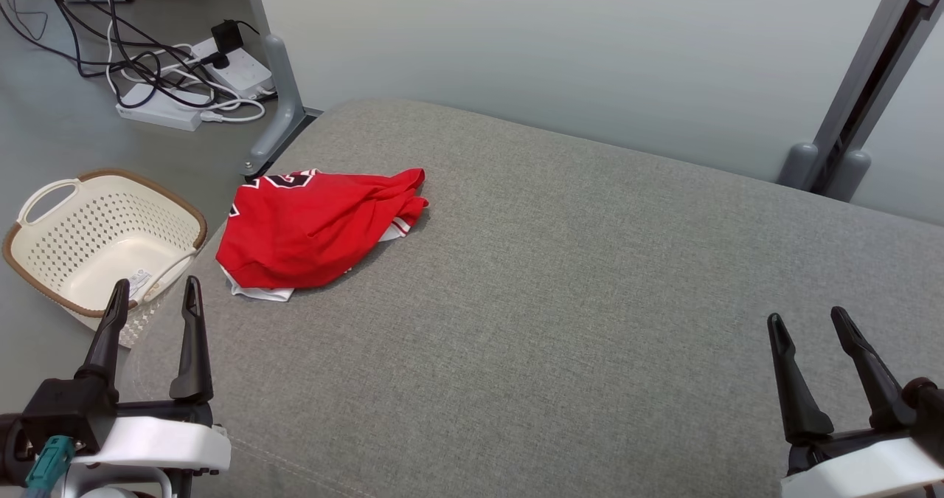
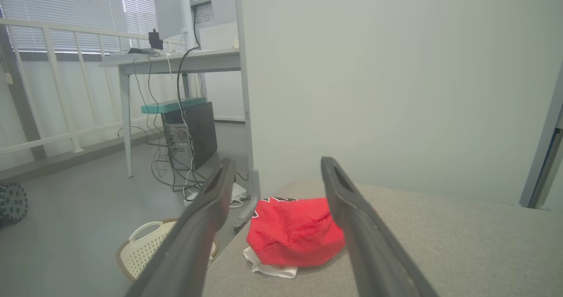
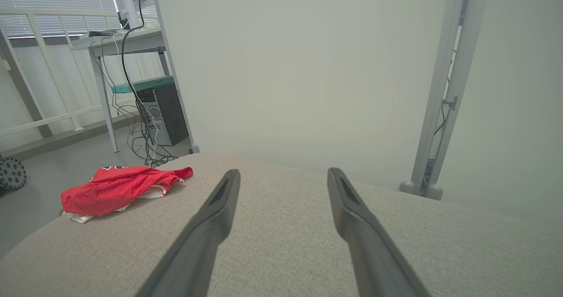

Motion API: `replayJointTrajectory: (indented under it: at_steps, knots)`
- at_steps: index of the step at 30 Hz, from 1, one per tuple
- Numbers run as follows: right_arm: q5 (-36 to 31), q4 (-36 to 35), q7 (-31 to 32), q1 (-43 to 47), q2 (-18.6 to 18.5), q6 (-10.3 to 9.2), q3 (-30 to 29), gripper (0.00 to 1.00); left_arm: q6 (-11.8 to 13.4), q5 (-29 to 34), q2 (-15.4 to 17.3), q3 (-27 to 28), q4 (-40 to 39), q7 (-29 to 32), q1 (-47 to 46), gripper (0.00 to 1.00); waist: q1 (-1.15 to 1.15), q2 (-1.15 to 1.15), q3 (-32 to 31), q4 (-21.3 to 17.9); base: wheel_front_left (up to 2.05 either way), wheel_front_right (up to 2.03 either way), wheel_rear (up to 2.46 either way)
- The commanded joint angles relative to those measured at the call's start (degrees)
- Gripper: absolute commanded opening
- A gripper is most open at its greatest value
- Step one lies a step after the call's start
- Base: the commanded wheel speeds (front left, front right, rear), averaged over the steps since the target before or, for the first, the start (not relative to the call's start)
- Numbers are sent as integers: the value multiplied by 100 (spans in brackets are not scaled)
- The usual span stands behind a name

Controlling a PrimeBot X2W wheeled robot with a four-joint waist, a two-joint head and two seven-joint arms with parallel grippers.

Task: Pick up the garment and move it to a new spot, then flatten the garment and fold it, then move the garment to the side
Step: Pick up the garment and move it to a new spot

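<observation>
Right now the left gripper (image 1: 157, 284) hovers with its two long dark fingers spread wide and nothing between them, high over the near left corner of the grey woven upholstered pad (image 1: 553, 299). The right gripper (image 1: 806, 315) mirrors it at the near right edge, its fingers equally apart and empty. Ahead of the left fingers, toward the pad's far left corner and close to its left edge, lies the crumpled red mesh jersey with white trim and black lettering (image 1: 310, 225). It is bunched into a lopsided heap, with a white layer poking out at its near side. Neither gripper touches it, and the right one is well apart from it. On the floor off the pad's left edge sits a cream perforated plastic basket with a brown rim (image 1: 88, 221).

The step in hand looks like the first reach for the pick-up. The left arm is the nearer one, so it seems the natural choice. It should come down on a raised fold at the top of the heap, not on the flat hem, so the fingers catch cloth and not upholstery. Lifting straight up before carrying seems wise (a sideways drag this near the edge could spill the jersey toward the basket). The new spot would best be the pad's middle, within reach of both arms for flattening.
</observation>
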Motion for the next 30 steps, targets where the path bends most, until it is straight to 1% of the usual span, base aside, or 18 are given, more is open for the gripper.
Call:
replayJointTrajectory:
  at_steps: [1,6,10,13,16,19,20,23,26,30]
  knots:
    - [34,26,-32,-45,-14,-2,2,100,-26,65,-5,36,18,-31,-74,100,0,0,-2,20,0,0,0]
    - [64,57,-46,-39,-14,-2,10,100,-32,70,-68,42,-5,-34,-75,100,0,0,-4,30,0,0,0]
    - [69,19,-5,-96,-14,-2,12,100,-34,72,-117,164,-71,-37,-285,100,0,0,100,11,0,0,0]
    - [8,-60,62,-177,-15,-2,36,100,-121,75,-150,252,9,-38,-594,100,0,0,288,-50,0,0,0]
    - [-97,-165,151,-340,-17,-2,95,100,-271,-25,-195,353,358,-35,-1045,100,0,0,595,-197,0,0,0]
    - [-170,-250,251,-505,-51,-2,166,100,-506,-158,-258,408,1098,-35,-1546,100,0,0,954,-382,0,0,0]
    - [-193,-274,292,-572,-76,-2,201,100,-587,-164,-248,392,1456,-34,-1691,100,0,0,1080,-454,0,0,0]
    - [-250,-342,364,-723,-133,-2,266,100,-913,-348,-353,388,2444,-33,-2229,100,0,0,1425,-653,0,0,0]
    - [-265,-402,426,-843,-195,-2,275,100,-1234,-536,-509,333,3510,16,-2736,100,0,0,1727,-808,0,0,0]
    - [-300,-504,468,-1000,-238,-2,286,100,-1543,-753,-639,340,4744,148,-3351,100,0,0,2057,-977,0,0,0]
